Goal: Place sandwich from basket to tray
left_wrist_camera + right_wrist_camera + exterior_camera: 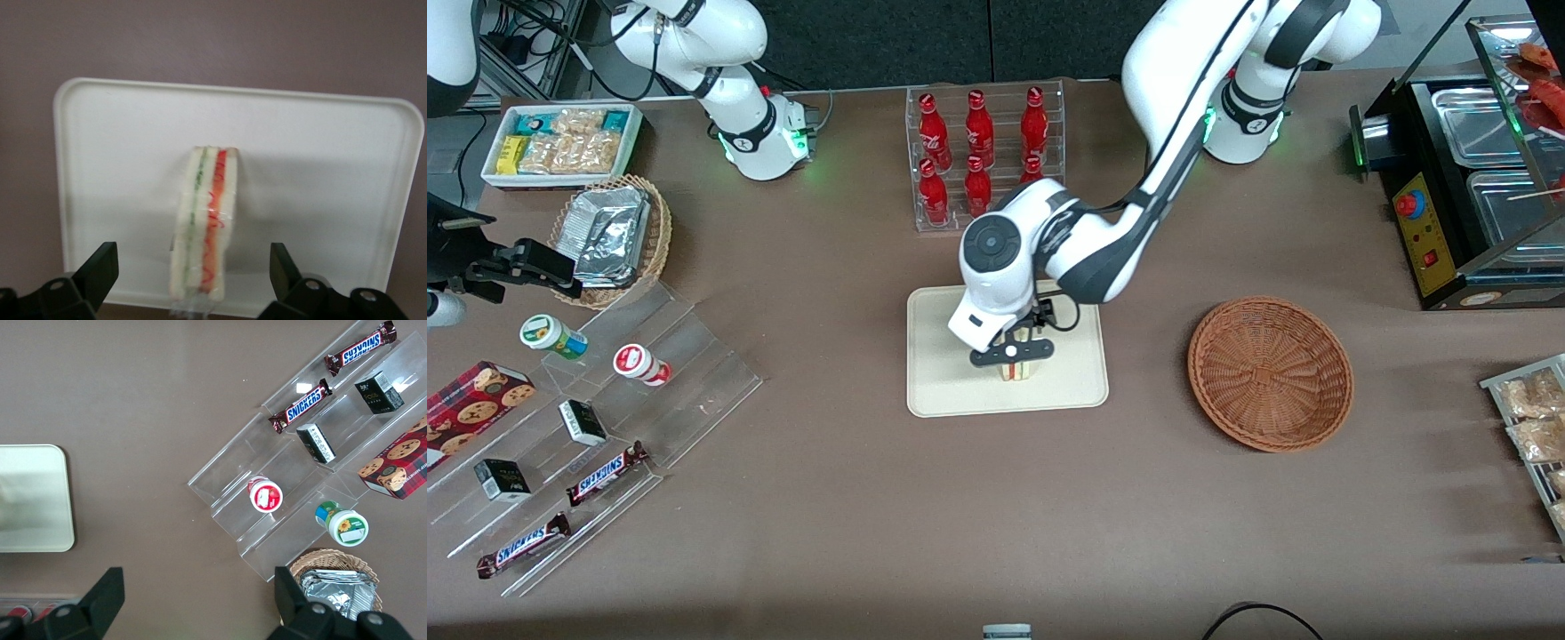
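The sandwich (1018, 370) stands on its edge on the cream tray (951, 391), near the tray's middle. In the left wrist view the sandwich (203, 220) shows its green and red filling stripes and rests on the tray (320, 173). My left gripper (1014, 355) hangs well above it, open. Its two black fingers (103, 263) stand wide apart on either side of the sandwich and do not touch it. The reddish-brown basket (1270, 373) sits beside the tray toward the working arm's end and is empty. A corner of the tray (33, 497) shows in the right wrist view.
A clear rack of red bottles (983, 156) stands farther from the camera than the tray. A tan basket of foil packets (614, 236), a white snack bin (560, 142) and a clear stepped shelf (694, 373) lie toward the parked arm's end. A food warmer (1476, 196) stands at the working arm's end.
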You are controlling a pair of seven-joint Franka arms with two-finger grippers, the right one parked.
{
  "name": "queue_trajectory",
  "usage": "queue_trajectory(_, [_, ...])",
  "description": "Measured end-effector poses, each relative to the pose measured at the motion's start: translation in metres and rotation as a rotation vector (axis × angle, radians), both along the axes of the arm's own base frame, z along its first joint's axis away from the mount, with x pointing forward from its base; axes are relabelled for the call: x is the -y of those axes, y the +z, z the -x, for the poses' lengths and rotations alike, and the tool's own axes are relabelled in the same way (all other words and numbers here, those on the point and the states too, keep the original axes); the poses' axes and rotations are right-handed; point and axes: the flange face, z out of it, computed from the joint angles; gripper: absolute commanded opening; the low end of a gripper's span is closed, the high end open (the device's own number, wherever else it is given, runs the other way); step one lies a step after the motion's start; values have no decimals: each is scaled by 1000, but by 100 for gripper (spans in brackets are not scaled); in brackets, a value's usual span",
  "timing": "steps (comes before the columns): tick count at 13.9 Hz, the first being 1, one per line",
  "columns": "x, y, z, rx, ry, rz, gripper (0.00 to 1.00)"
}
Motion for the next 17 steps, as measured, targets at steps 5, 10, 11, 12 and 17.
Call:
queue_trajectory(5, [-66, 62, -39, 11, 101, 3, 100])
queue_trajectory(10, [-138, 75, -76, -15, 132, 11, 100])
queue_trajectory(11, [-155, 79, -81, -23, 129, 16, 100])
queue_trajectory(12, [-172, 84, -85, -33, 125, 18, 100])
queue_trajectory(17, [-248, 101, -95, -57, 107, 38, 100])
